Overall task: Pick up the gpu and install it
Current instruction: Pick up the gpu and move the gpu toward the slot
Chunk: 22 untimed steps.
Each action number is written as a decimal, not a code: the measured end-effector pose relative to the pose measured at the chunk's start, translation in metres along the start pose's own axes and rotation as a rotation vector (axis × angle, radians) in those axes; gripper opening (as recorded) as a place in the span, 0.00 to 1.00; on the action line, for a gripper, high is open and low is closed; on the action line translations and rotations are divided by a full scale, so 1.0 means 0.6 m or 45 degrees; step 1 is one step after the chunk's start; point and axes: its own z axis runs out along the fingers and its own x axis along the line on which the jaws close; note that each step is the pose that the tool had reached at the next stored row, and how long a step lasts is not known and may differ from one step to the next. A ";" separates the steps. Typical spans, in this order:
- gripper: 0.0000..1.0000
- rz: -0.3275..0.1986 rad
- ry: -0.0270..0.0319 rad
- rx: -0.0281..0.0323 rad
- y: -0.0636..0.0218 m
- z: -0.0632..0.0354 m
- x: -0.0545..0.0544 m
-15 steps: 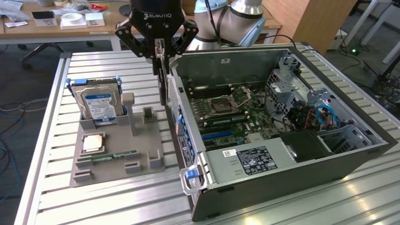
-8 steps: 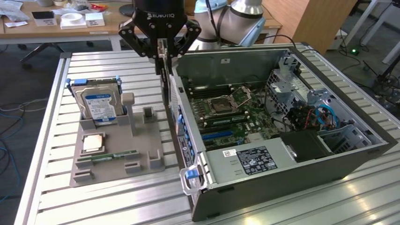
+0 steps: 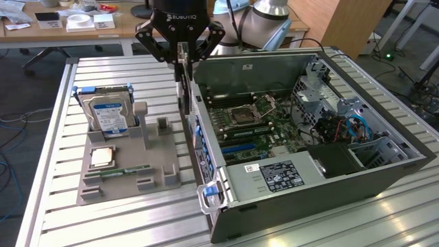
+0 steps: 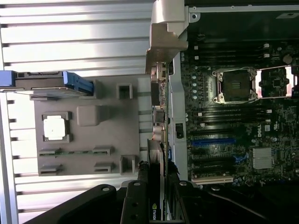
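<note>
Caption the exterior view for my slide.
End effector grips the gpu edge-on between the gray parts tray and the open computer case.

Arm (image 3: 271,15) cut by frame edge, hard drive (image 3: 108,116) label txt unreadable, gpu (image 3: 184,92) top partly behind pincer (image 3: 184,62)

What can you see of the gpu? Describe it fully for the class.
The gpu is a thin dark card seen edge-on, with a silver metal bracket at one end and a small green logo near the grip. It hangs upright, clamped in the gripper, between the grey holder and the open case's wall.
</note>
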 end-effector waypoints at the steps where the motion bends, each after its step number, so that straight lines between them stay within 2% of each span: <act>1: 0.26 0.000 0.0000 -0.0001 0.000 0.000 -0.001; 8: 0.26 0.000 0.0000 0.0000 0.003 0.001 -0.015; 11: 0.26 0.000 0.0000 -0.0001 0.008 0.001 -0.030; 22: 0.26 0.000 0.0000 0.0000 0.012 0.002 -0.043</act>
